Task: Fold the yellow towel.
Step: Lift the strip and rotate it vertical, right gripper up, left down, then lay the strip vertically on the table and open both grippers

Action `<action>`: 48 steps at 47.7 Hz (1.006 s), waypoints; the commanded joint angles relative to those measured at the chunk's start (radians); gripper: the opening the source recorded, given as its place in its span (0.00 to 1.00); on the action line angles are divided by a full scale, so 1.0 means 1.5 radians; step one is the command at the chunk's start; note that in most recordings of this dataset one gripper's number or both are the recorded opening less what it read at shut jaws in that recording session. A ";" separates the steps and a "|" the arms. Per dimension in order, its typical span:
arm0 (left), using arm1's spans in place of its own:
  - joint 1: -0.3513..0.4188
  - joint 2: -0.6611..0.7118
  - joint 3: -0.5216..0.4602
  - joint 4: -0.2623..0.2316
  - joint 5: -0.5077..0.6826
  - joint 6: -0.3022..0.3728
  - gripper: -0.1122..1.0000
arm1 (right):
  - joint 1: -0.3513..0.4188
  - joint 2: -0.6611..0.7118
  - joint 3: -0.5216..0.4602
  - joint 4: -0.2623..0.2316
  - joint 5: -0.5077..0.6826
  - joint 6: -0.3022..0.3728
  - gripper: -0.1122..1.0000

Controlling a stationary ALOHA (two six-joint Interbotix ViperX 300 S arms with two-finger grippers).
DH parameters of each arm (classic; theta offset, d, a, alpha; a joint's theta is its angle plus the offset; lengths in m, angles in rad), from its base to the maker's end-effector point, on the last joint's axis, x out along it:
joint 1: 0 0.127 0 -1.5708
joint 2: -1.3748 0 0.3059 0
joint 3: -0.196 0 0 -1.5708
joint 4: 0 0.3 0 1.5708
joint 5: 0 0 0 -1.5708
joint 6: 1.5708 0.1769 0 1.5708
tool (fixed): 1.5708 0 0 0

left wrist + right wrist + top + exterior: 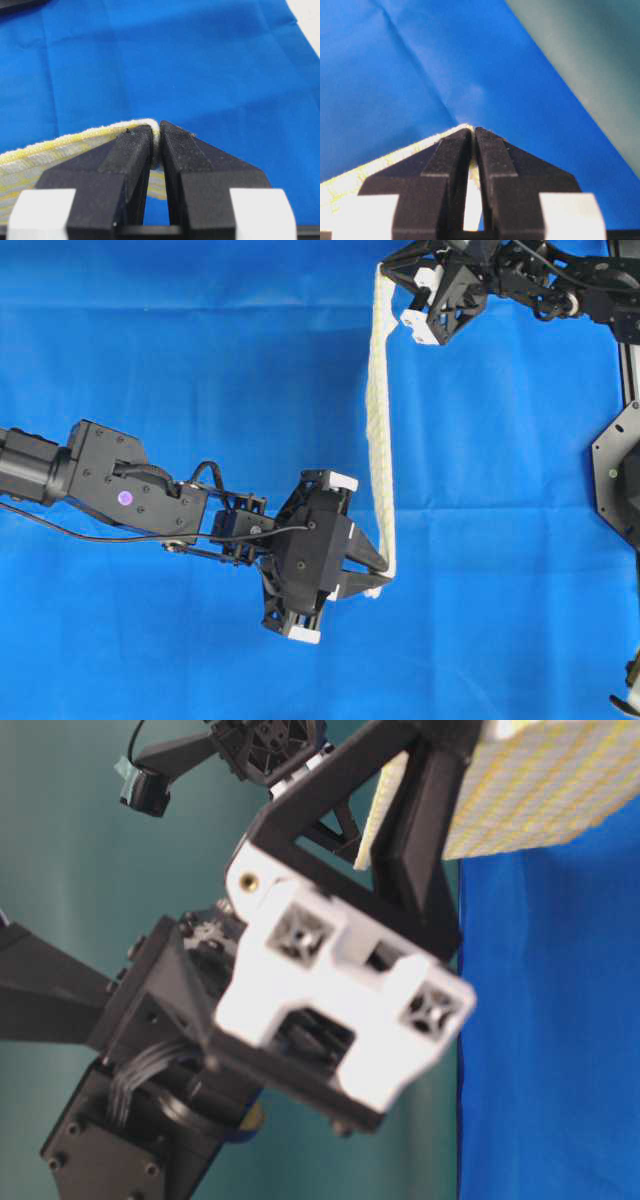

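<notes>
Left gripper (156, 145): jaws pinched together on a corner of the yellow towel (380, 430), cloth trailing off to its left in the wrist view. Right gripper (473, 132): jaws likewise clamped on another corner. Towel hangs taut between the two, lifted off the blue cloth (180, 350), seen edge-on from overhead as a narrow strip running gripper to gripper.

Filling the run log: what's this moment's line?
left claw: shut on yellow towel | right claw: shut on yellow towel | towel: lifted, stretched
</notes>
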 commanded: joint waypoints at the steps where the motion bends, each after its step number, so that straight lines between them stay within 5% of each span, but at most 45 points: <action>1: -0.010 -0.002 -0.028 0.002 -0.003 0.002 0.14 | -0.025 -0.024 -0.002 -0.002 -0.003 -0.001 0.14; 24: 0.001 0.044 -0.057 0.001 -0.007 -0.001 0.14 | -0.018 -0.027 0.000 -0.002 0.022 0.000 0.14; 48: -0.017 -0.048 0.163 -0.003 -0.121 -0.111 0.14 | 0.050 0.152 -0.159 -0.009 0.025 -0.003 0.14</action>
